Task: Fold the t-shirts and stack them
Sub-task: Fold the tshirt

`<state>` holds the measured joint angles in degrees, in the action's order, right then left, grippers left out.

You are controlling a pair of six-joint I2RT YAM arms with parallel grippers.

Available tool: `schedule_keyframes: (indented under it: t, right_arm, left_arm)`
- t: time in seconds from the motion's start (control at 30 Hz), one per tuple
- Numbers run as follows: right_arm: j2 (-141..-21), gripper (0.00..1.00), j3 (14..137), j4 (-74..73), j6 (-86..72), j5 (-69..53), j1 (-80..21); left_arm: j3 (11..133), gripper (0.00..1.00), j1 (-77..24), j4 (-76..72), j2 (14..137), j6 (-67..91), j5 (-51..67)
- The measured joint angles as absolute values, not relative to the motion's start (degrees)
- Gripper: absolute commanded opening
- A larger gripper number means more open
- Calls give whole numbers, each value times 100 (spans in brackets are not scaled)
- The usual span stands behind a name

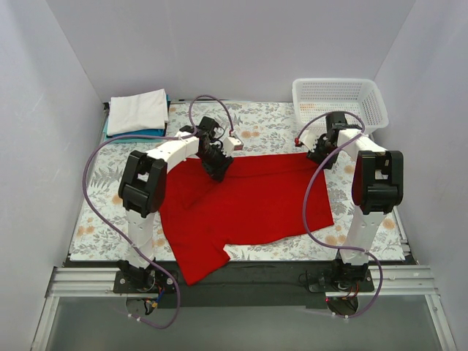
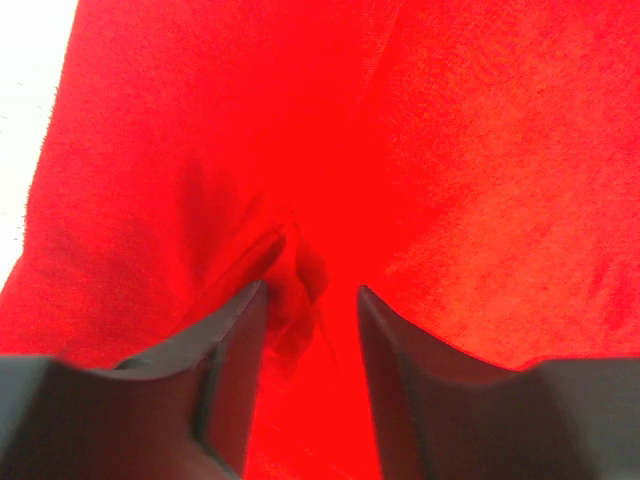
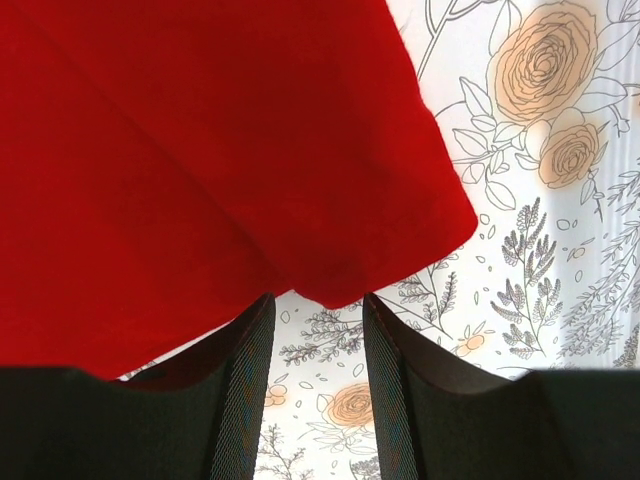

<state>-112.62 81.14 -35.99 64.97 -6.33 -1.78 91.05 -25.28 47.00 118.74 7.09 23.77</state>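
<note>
Fingers (image 2: 235, 340) of the left gripper (image 2: 312, 315) are spread, with a raised pucker of the red shirt (image 1: 248, 201) between them. It lies against one finger, but nothing is pinched. The right gripper (image 3: 318, 310) is also spread. A rounded shirt corner sits just ahead of its tips, and bare floral bench (image 1: 95, 183) shows through the gap.

The shirt lies opened out across the middle of the bench. Its far edge is under both grippers, and one sleeve hangs off the near edge towards the left. A folded stack (image 1: 137, 111), white on blue, sits in the far left corner, and a basket (image 1: 340, 102) in the far right.

The cloth looks light, limp and a bit grippy, so I judge it will sag and drag rather than slide. It is best held at the far edge: the right side by the corner, the left by the pucker. Each pinch should go deep enough to catch both layers. Lifting one side ahead of the other would probably skew the fold.
</note>
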Motion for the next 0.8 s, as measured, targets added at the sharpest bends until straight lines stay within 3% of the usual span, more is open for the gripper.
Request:
schedule_keyframes:
  t: [0.17, 0.3, 0.6, 0.8]
  right_arm:
    - [-11286, 44, 8077, -3610, 6619, -532, -178]
    - [-11441, 24, 8093, -3605, 6626, -473, -178]
    - [-11524, 2, 8197, -3612, 6626, -397, -189]
    - [-11518, 1, 8197, -3614, 6639, -357, -189]
  left_arm:
    - [9105, 31, -2526, 4775, 12005, 683, 2377]
    - [9105, 21, -2521, 4777, 12011, 681, 2377]
    - [9006, 0, -2521, 4735, 12011, 635, 2370]
    - [8969, 0, -2521, 4735, 11996, 615, 2362]
